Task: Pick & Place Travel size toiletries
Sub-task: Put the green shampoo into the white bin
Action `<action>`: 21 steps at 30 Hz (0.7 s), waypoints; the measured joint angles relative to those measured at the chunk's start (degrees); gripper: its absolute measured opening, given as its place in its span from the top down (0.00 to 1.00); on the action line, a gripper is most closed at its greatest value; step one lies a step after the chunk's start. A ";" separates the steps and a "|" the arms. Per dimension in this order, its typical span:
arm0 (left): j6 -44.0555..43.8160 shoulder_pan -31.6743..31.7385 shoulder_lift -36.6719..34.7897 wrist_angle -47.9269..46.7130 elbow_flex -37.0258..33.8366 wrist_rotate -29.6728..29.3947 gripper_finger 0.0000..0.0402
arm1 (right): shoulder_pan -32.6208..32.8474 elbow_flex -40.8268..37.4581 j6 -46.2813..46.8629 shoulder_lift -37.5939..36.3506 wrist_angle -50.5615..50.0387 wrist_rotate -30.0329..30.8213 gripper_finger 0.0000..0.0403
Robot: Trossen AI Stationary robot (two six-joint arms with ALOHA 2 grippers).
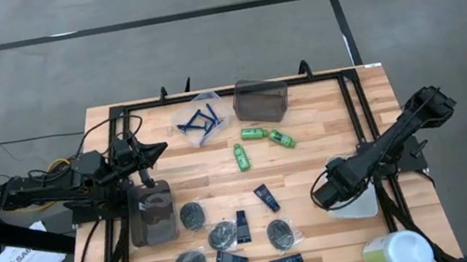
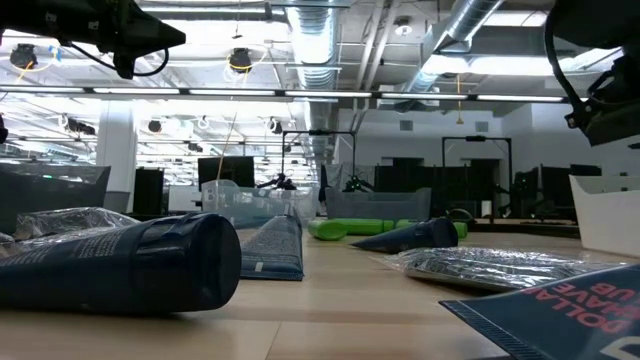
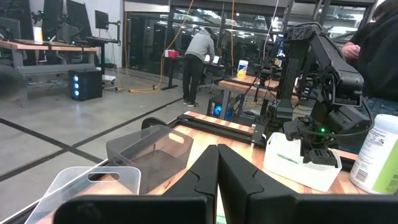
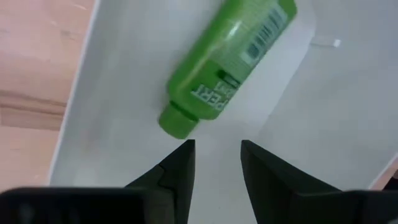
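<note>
Right gripper (image 4: pixel 214 155) over white tray (image 4: pixel 112 93) near desk (image 1: pixel 327 126) edge at 4 o'clock; jaws slightly spread, empty. Green bottle (image 4: pixel 227 62) lies in tray. Left gripper (image 3: pixel 217 171) at 9 o'clock, jaws pressed together.

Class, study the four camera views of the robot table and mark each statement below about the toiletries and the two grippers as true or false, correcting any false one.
1. A green mini bottle lies in the white tray under the right gripper. True.
2. The right gripper's fingers are clamped on that bottle. False: they are open, with the bottle lying free beyond them.
3. Three green bottles lie on the table near its middle. True.
4. The blue razors lie in the grey bin. False: they lie in the clear bin beside it.
5. The left gripper holds a navy tube. False: its fingers are shut on nothing.
</note>
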 joint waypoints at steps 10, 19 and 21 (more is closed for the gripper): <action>0.00 -0.02 0.00 -0.01 0.00 0.00 1.00 | -5.18 7.24 -14.89 -4.94 -1.10 -1.09 0.53; 0.00 -0.01 0.00 0.01 0.00 0.01 1.00 | -20.73 18.41 -38.81 -9.04 -1.63 8.17 0.46; 0.00 -0.01 0.02 -0.01 0.00 0.01 1.00 | -24.87 19.06 -46.28 -7.78 -1.07 10.66 0.46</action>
